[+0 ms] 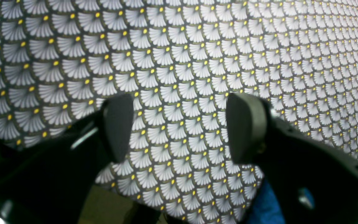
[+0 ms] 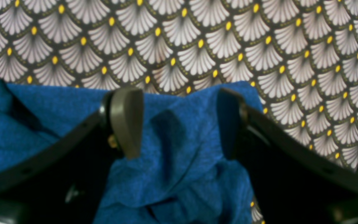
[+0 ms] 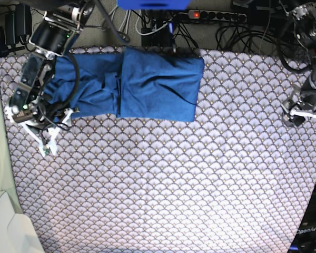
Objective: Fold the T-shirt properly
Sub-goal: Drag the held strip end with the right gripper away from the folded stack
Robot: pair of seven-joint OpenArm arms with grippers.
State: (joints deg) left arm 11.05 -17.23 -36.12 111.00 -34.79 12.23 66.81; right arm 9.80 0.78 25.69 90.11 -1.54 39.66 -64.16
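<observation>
Both our grippers, left (image 1: 179, 130) and right (image 2: 179, 124), stand wide and empty; the soft, floppy T-shirt (image 3: 158, 92) wants pinching at its near-left edge.

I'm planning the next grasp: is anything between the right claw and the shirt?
Nothing visible stands between the right claw and the shirt. The claw is open, with blue fabric showing between and beyond its fingers.

Blue long-sleeved T-shirt (image 3: 160, 87), partly folded, wrinkled at one side, flat on patterned cloth (image 3: 163, 179).
</observation>
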